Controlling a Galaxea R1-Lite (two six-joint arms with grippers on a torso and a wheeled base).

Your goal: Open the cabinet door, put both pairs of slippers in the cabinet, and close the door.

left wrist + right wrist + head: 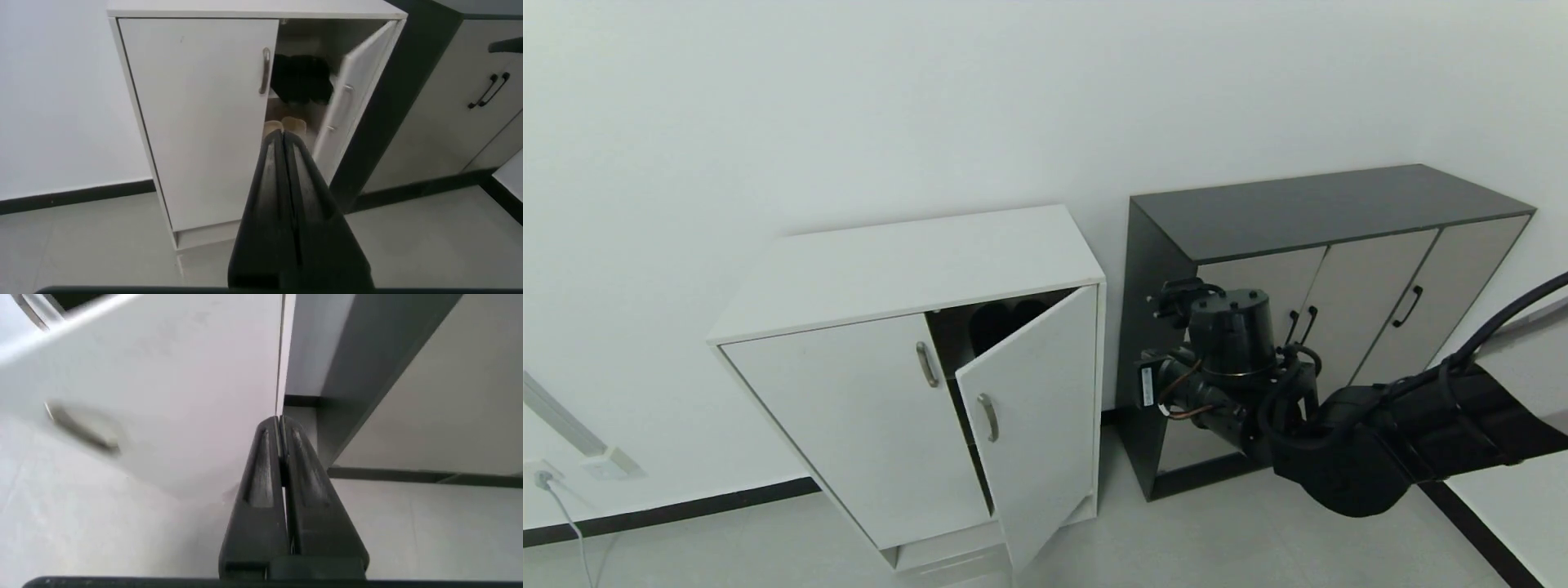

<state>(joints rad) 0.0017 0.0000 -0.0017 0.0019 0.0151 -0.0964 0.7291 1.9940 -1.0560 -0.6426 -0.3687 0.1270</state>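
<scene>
**Both pairs shelved, door left to shut**

The dark slippers sit on the upper shelf of the white cabinet, which stands left of centre in the head view. They show through the gap behind the half-open right door. In the left wrist view a pale pair of slippers rests on the shelf just below them. We judge that both pairs are stowed and only the closing remains.

The right door swings out toward the lower centre of the frame, its handle facing us. The left door is shut flush.

The right arm reaches in from the right edge, its wrist in front of the dark cabinet that stands just beside the white one. In the right wrist view the right jaws are pressed together, gripping nothing, with their tip close to the door's hinged edge. We cannot tell whether they touch it. We read that pose as a pusher: closed jaws give one firm point to press the panel home.

The left jaws are likewise closed and empty. They are held back from the cabinet and aimed at its opening, likely to keep out of the door's swing.

The main risk is the push sliding off the door's edge.
</scene>
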